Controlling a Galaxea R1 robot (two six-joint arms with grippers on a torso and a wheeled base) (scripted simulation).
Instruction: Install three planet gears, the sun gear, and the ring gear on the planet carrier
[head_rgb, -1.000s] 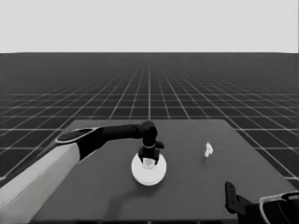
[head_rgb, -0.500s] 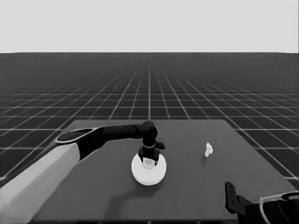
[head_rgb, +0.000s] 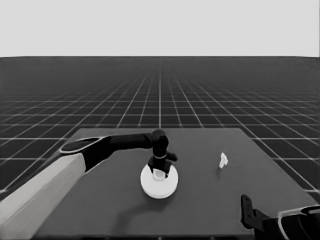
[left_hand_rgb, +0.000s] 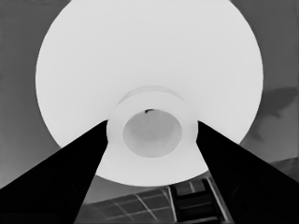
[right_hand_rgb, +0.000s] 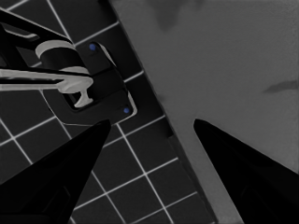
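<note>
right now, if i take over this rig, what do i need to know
Left hand: at mid-table on the larger round part, fingers either side of its raised central hub and touching it in the left wrist view.
Right hand: parked at the table's near right corner, open, holding nothing.
The larger round part hides whatever is beneath it; no gears or smaller round part can be seen, so they look already stacked under it.
A thin white piece lies alone on the right of the table.
Left: probably just confirm the larger round part is seated, then let go and withdraw the left arm.
</note>
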